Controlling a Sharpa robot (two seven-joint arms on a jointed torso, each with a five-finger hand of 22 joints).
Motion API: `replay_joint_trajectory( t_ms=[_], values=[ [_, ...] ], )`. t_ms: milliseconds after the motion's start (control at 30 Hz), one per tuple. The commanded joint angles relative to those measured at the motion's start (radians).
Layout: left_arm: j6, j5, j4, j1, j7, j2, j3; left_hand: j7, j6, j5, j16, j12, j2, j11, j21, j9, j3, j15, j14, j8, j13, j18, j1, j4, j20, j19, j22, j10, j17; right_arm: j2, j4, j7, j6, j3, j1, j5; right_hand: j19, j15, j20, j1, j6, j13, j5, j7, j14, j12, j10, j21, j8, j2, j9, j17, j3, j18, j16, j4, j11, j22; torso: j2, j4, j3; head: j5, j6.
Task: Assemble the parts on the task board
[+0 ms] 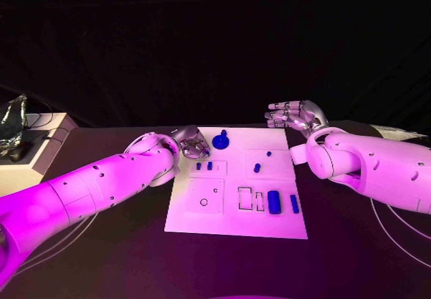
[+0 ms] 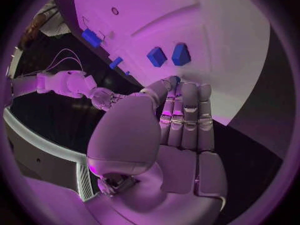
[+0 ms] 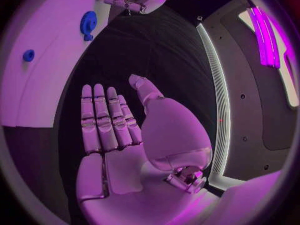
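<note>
Two hands at a white board (image 1: 235, 225) on the black table (image 1: 108, 249): left hand (image 1: 192, 144) over the board's far left edge, fingers curled together, grasp impossible to tell. Further right, blue gear (image 1: 221, 139), small blue parts (image 1: 203, 166), two longer blue blocks (image 1: 282, 202). Right hand (image 1: 294, 116) flat, released, just beyond the far right corner.

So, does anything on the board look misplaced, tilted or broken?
Nothing stands out. The board lies flat on the table, and the blue parts, such as the gear and the two bars, rest on it undamaged. The left hand is at the board's far corner; the right hand is open beside it.
</note>
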Motion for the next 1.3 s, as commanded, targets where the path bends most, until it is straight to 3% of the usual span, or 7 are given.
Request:
replay_joint_trajectory(
  t_ms=[33,467,1000,1300],
  values=[
    [0.018,0.004,0.006,-0.002,0.002,0.0,-0.002,-0.001,0.003,0.004,0.003,0.003,-0.001,-0.002,-0.001,0.001,-0.008,0.0,0.003,0.003,0.001,0.012,0.005,0.0,-0.003,0.0,0.012,0.006,0.001,-0.001,0.002,0.016,0.014,0.0,0.0,-0.005,-0.007,0.001,-0.003,-0.009,-0.001,-0.002,0.005,0.0,-0.005,-0.003,-0.005,0.001,-0.005,-0.001,-0.001,-0.001,0.004,-0.008,-0.003,-0.001,0.001,0.0,0.0,-0.0007,0.0004,0.001,-0.001],
    [0.027,-0.006,0.006,-0.002,-0.021,-0.002,-0.003,-0.003,-0.007,0.003,0.007,0.006,-0.001,-0.003,-0.003,0.0,-0.022,0.0,-0.002,0.003,0.002,0.008,0.008,-0.003,-0.005,-0.001,0.012,0.005,0.006,-0.001,0.003,0.016,0.013,0.0,0.0,-0.005,-0.008,0.001,-0.003,-0.01,-0.002,-0.002,0.005,0.0,-0.005,-0.003,-0.005,0.001,-0.005,-0.002,-0.001,-0.001,0.005,-0.008,-0.003,0.0,0.001,0.0,0.0,0.0001,-0.0006,0.001,-0.001],
    [0.017,-0.006,0.008,-0.002,-0.033,-0.003,-0.003,-0.004,-0.117,0.004,0.012,0.012,-0.017,-0.001,-0.004,-0.003,-0.015,0.003,-0.022,0.001,0.003,0.006,0.011,-0.004,-0.003,-0.004,0.013,-0.012,0.011,-0.002,0.002,0.014,0.013,0.0,-0.001,-0.005,-0.008,0.001,-0.002,-0.01,-0.005,-0.002,0.005,0.001,-0.007,-0.003,-0.006,0.001,-0.006,-0.003,-0.001,-0.001,0.004,-0.008,-0.003,0.0,0.001,-0.001,0.0,0.0001,-0.0012,0.001,-0.001],
    [0.016,0.0,0.012,-0.002,-0.036,-0.005,-0.003,-0.004,-0.149,0.003,0.012,0.014,-0.024,0.0,-0.006,-0.003,-0.011,0.003,-0.026,0.002,0.003,0.009,0.012,-0.001,0.0,-0.003,0.012,-0.015,0.011,-0.002,0.002,0.013,0.014,0.0,-0.001,-0.005,-0.008,0.001,-0.002,-0.01,-0.005,-0.002,0.005,0.001,-0.007,-0.003,-0.006,0.001,-0.006,-0.003,-0.001,-0.001,0.004,-0.008,-0.003,0.0,0.001,-0.001,0.0,0.0004,-0.0009,-0.001,0.0]
  ],
)
